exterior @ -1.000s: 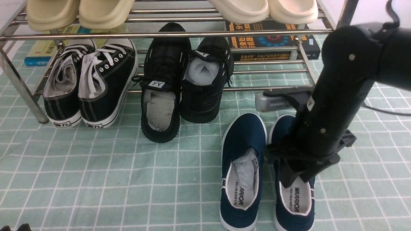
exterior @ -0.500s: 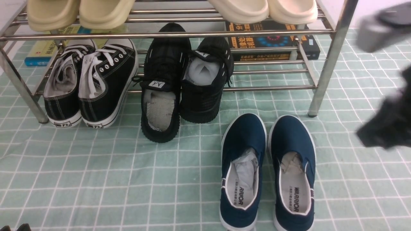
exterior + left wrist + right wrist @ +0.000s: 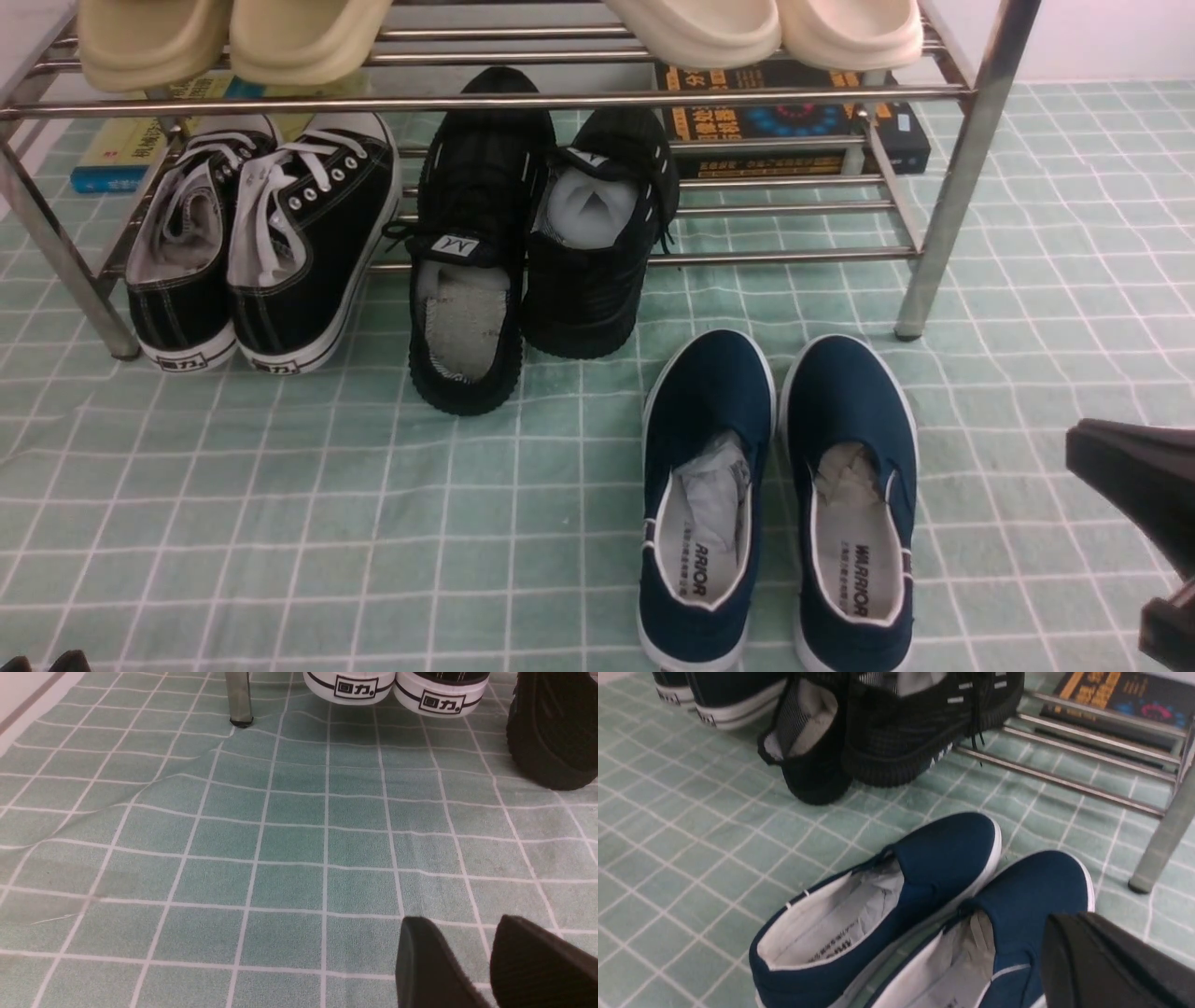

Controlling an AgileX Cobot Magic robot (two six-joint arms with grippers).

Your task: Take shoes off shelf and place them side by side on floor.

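Two navy slip-on shoes lie side by side on the pale green gridded floor (image 3: 280,513), toes toward the shelf (image 3: 952,187): the left shoe (image 3: 707,504) and the right shoe (image 3: 854,504), both also seen in the right wrist view (image 3: 878,905) (image 3: 1031,896). My right gripper (image 3: 1088,448) (image 3: 1069,919) hangs to the right of the pair, apart from it, its fingers together with nothing between them. My left gripper (image 3: 460,924) is open over bare floor, far from the shoes.
On the chrome shelf's lower tier sit black sneakers with white laces (image 3: 261,243) and all-black lace-ups (image 3: 541,243); beige slippers (image 3: 233,37) lie on the upper tier. Books (image 3: 794,131) lie behind. A shelf leg (image 3: 920,308) stands just beyond the right navy shoe.
My right gripper has lifted out of the right navy shoe's opening and withdrawn to the lower right edge of the view. Both shoes stay where they were on the floor.
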